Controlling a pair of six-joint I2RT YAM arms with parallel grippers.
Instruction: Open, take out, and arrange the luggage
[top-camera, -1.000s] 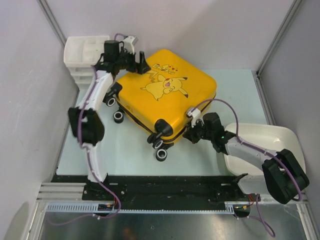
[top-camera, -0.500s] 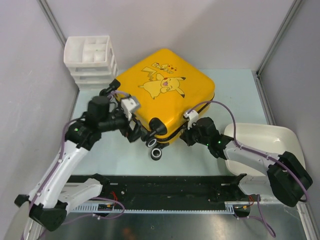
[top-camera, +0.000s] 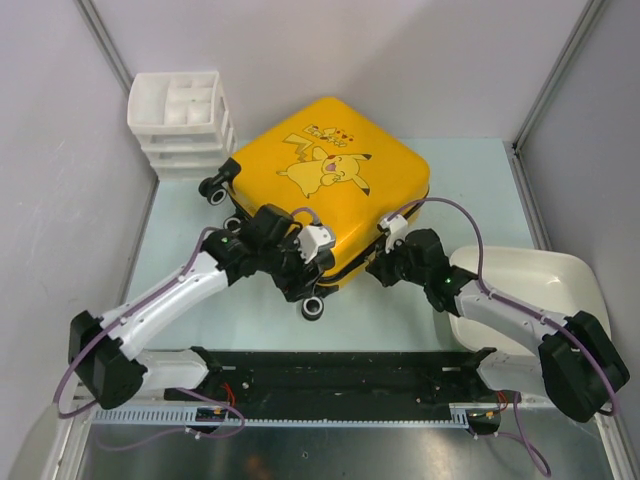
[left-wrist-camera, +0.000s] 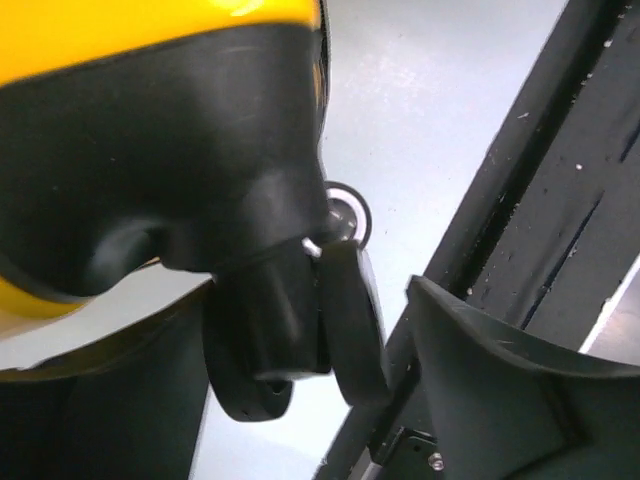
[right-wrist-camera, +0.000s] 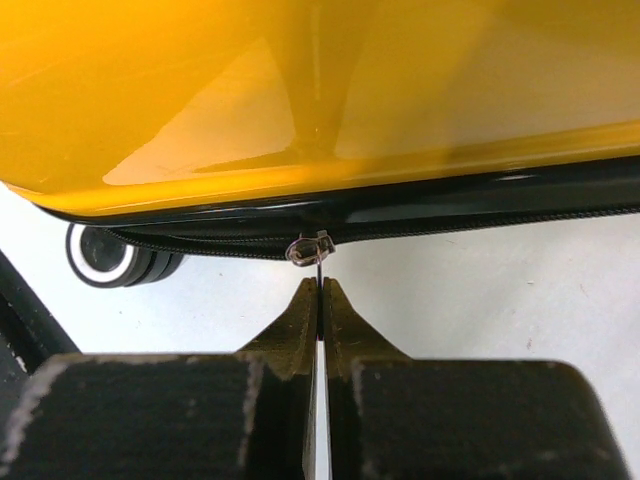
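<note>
The luggage (top-camera: 330, 190), a yellow hard-shell case with a Pikachu print, lies flat in the middle of the table. My left gripper (top-camera: 303, 275) is at its near-left corner. In the left wrist view its jaws stand open on either side of a black caster wheel (left-wrist-camera: 352, 320), with a gap on the right side. My right gripper (top-camera: 380, 268) is at the near edge of the luggage (right-wrist-camera: 300, 90). There it (right-wrist-camera: 319, 285) is shut on the thin metal zipper pull (right-wrist-camera: 312, 250) of the black zipper line.
A white plastic drawer unit (top-camera: 180, 115) stands at the far left, close to the luggage's far wheels. A white tub (top-camera: 520, 290) sits at the right under my right arm. The black base rail (top-camera: 340, 370) runs along the near edge.
My left arm swung from the luggage's far-left corner by the drawer unit down to the near corner wheel. The luggage shifted slightly. The right gripper stayed on the zipper pull.
</note>
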